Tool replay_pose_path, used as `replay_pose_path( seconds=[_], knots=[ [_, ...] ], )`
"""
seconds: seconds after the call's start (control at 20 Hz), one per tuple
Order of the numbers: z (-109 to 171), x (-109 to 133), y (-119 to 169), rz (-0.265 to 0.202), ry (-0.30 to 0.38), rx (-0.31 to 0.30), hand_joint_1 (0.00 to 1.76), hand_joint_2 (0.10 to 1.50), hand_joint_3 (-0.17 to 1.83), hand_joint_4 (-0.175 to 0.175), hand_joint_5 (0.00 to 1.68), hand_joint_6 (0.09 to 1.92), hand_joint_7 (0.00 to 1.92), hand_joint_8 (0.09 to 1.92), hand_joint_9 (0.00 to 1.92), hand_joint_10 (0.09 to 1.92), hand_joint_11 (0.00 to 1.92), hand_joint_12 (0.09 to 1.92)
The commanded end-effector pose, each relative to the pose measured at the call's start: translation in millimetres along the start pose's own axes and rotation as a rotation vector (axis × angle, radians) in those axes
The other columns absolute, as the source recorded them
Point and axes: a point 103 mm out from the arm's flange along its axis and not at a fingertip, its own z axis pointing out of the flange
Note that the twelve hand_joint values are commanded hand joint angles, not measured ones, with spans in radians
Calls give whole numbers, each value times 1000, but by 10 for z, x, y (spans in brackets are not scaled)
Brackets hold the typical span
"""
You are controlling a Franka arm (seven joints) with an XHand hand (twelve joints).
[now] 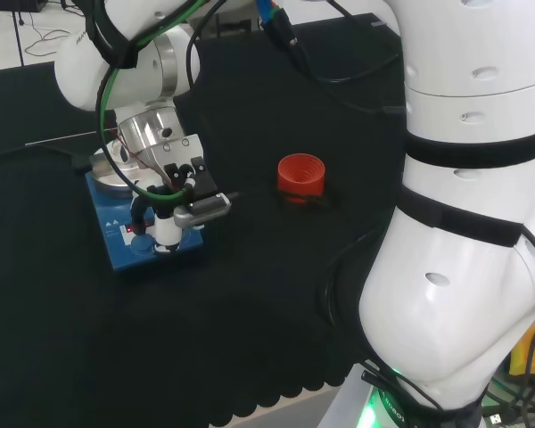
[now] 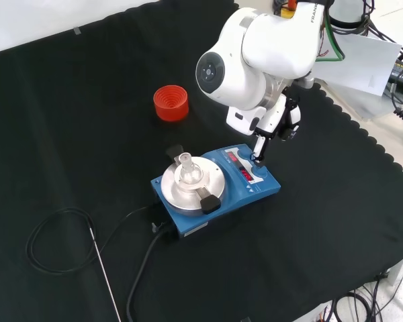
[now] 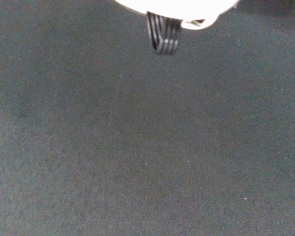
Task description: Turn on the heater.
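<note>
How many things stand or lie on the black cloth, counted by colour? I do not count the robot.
Blue: 1, the heater
Red: 1, the ribbed ring stand
Clear: 1, the small glass vessel on the heater's plate
Black: 1, the cable
Metal: 1, the thin rod
Total: 5

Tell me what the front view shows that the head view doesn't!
The front view alone shows the small clear glass piece on the heater's round silver plate. The head view alone shows the arm's big white links up close. Both show the blue heater, the red ribbed ring and the hand reaching down to the heater's front panel.
</note>
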Motion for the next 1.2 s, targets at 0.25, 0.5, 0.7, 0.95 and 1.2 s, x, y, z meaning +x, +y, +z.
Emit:
replay_pose_path(
  seconds=[0.25, 0.5, 0.7, 0.95, 1.2],
  knots=[
    [36, -6, 31, -5, 2, 11, 1404, 705, 966, -30, 227, 522, 1541, 1547, 1724, 1519, 1491, 1353],
    [35, 17, 39, 4, -6, 12, 1404, 706, 967, -29, 238, 516, 1541, 1548, 1723, 1520, 1491, 1353],
    [39, 6, 51, 0, -3, 16, 1404, 706, 968, -30, 249, 518, 1541, 1548, 1723, 1520, 1490, 1354],
    [78, -18, 78, 3, -8, 27, 1403, 706, 970, -30, 258, 521, 1542, 1547, 1722, 1520, 1489, 1355],
    [74, -1, 82, 14, -16, 32, 1403, 706, 971, -31, 266, 525, 1543, 1546, 1722, 1520, 1488, 1356]
  ],
)
